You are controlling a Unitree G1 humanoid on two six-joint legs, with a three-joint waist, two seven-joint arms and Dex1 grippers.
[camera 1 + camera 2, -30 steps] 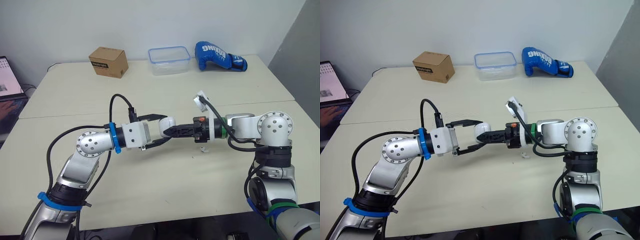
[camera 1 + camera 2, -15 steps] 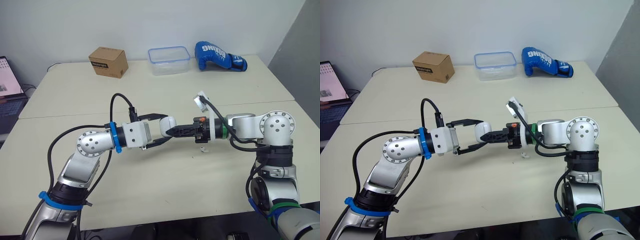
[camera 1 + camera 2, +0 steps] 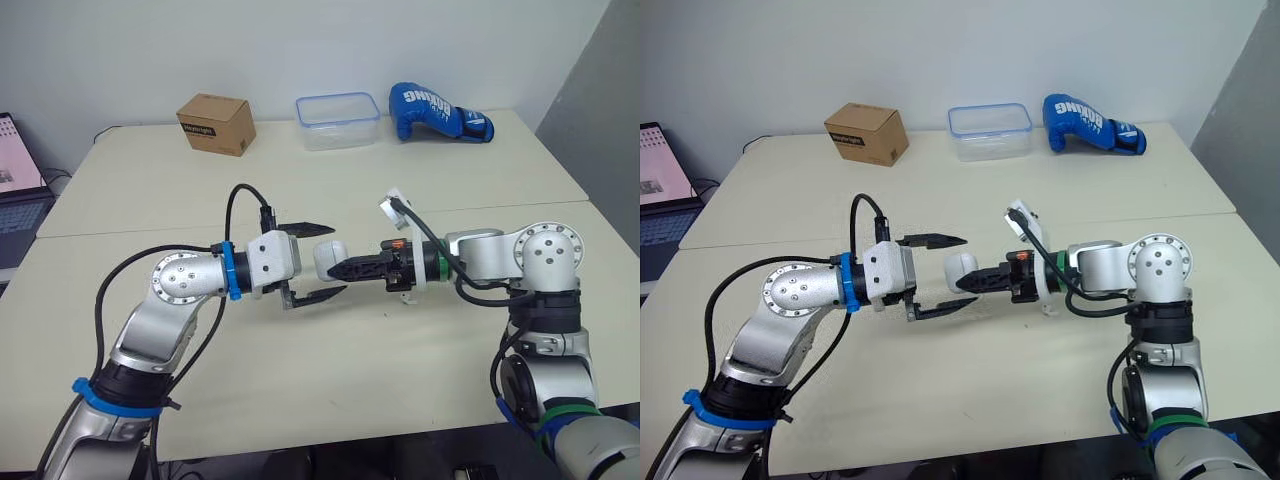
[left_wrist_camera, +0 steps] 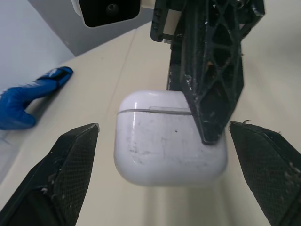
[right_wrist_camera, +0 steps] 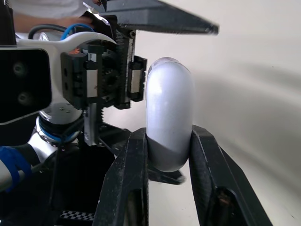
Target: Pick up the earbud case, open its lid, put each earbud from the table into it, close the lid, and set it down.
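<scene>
one case [image 3: 328, 261], box [image 3: 216, 123], container [image 3: 340, 136], boxing glove [image 3: 437, 111]

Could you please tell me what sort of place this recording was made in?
Probably a robotics lab or office: a plain table by a bare wall, carrying unrelated props (cardboard box, clear plastic container, blue boxing glove), with a laptop beside it.

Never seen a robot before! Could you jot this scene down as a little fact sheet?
Held item: white earbud case, lid closed
Holder: right gripper, clamped on its sides
Left gripper: open, fingers either side of case, not touching
Case height: off the table
Far edge: cardboard box, clear container, blue boxing glove
</scene>
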